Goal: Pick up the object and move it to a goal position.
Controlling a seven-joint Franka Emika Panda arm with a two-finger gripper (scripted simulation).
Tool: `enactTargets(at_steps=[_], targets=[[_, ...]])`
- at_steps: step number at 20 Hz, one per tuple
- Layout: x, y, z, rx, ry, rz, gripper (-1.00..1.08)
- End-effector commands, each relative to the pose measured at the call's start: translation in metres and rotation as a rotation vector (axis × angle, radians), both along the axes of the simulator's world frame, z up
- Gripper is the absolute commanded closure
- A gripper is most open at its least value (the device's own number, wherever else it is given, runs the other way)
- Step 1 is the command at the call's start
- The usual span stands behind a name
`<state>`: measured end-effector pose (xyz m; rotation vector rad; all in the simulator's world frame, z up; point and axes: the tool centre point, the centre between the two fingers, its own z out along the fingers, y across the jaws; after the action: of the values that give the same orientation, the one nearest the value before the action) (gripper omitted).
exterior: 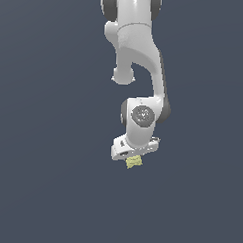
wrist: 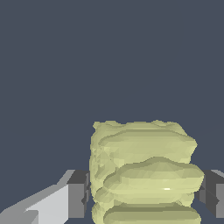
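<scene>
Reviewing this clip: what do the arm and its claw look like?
The arm is glossy white with rounded segments, dark grey bands at the joints and a dark round cap on the wrist. The claw has a white body; its fingers end in dark grey square pads. No cables show.

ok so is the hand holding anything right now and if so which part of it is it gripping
Yes. The hand holds the yellow-green ridged lump, its fingers pressing the lump's two opposite sides near its lower ridges. In the exterior view the lump hangs just under the hand.

I count one arm (exterior: pixel 141 69) of mine, ending in one gripper (exterior: pixel 134 155). Two dark fingertips (wrist: pixel 78 194) show at my wrist. One object (exterior: pixel 134 162), yellow-green and ridged; hidden pieces behind it seem unlikely, though I cannot tell.
</scene>
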<state>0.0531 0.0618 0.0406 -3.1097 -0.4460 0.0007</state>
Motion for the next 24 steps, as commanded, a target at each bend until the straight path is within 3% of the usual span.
enactTargets(at_steps=[1,12,24], targets=[[0.0,0.0,0.0,0.0,0.0,0.0,1.08],[-0.006,-0.027,0.031,0.0,0.0,0.0,1.08],[-0.026,-0.116,0.134,0.001,0.0,0.0,1.08]])
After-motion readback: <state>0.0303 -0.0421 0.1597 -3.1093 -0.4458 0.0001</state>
